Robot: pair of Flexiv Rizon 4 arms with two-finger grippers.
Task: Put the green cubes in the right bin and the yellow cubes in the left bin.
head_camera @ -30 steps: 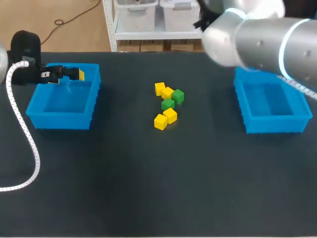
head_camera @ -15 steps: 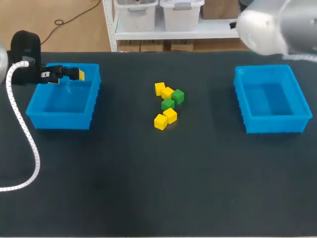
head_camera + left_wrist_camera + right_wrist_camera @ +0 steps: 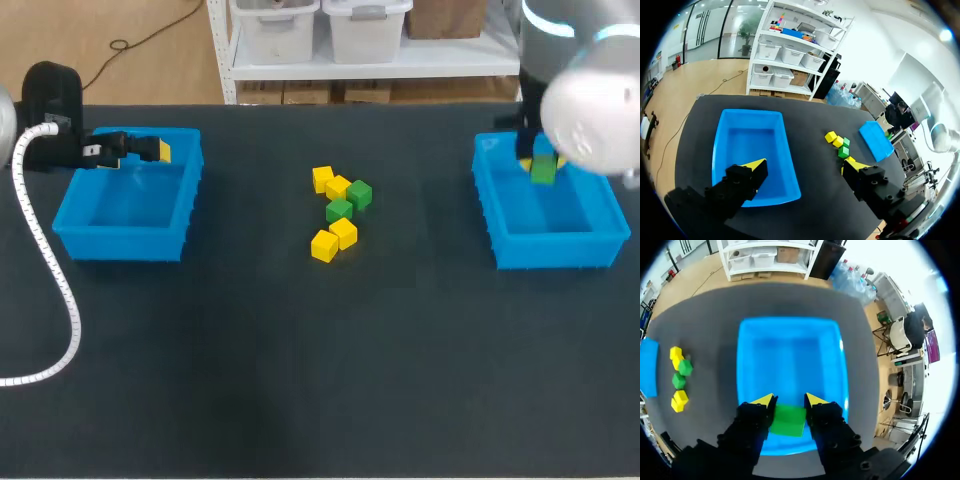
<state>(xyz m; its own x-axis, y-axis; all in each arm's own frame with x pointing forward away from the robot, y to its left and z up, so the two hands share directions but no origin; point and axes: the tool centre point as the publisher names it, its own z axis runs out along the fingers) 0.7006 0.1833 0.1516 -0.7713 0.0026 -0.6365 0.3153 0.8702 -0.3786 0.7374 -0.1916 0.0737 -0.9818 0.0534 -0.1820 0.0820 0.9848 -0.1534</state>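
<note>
Desk (image 3: 300, 350) status: one green cube (image 3: 787, 420) over right bin (image 3: 550, 250), none binned.
Right jaws pinch the green cube, right bin below them; left jaws spread, empty, above left bin (image 3: 125, 245). Pile (image 3: 340, 212) of four yellow and two green, well apart from both jaws, awaits sorting.

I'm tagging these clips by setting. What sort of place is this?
Likely a robotics lab test bench: a black table with a left bin and right bin, loose coloured cubes, and the right gripper holding a green cube over that bin.
</note>
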